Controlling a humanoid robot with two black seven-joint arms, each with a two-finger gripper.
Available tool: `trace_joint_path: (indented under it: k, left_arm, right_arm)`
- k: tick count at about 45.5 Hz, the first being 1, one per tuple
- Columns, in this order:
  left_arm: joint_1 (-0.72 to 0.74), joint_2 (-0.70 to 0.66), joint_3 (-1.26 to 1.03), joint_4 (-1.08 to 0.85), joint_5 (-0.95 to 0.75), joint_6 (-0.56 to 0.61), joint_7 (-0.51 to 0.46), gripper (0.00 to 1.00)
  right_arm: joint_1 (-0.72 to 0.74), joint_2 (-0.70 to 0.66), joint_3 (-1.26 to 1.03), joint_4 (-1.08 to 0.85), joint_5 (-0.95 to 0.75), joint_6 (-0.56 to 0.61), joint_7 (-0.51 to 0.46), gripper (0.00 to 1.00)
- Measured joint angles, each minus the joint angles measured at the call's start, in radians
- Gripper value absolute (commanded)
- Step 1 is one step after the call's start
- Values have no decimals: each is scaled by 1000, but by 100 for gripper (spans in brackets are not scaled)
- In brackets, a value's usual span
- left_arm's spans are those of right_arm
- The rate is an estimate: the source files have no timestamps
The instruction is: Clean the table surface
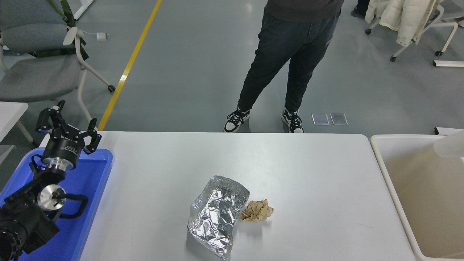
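two scraps (217, 214) on table surface (308, 181)

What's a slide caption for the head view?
Crumpled foil and paper wad on the table; left claw parked over blue tray.

Bright, even light from overhead fills the view, and the white table (308, 170) shows no harsh glare, only soft short shadows under the crumpled foil (217, 217) and the brown paper wad (257, 211). The foil throws small bright glints, and the grey floor (188, 72) carries faint pale reflections near the far edge. Most of the view is sharp, but a pale shape (450, 144) at the right edge over the cream bin (384, 174) is smeared by motion blur.
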Motion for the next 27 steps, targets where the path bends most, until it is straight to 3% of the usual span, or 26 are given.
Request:
trace_joint_path:
  k: [15, 27]
  left_arm:
    - [0, 0, 0, 0, 0, 0, 0, 100]
    - [0, 0, 0, 0, 0, 0, 0, 100]
  right_arm:
    - [-160, 219, 15, -298, 85, -16, -3, 0]
    - [-233, 314, 22, -381, 211, -100, -111, 0]
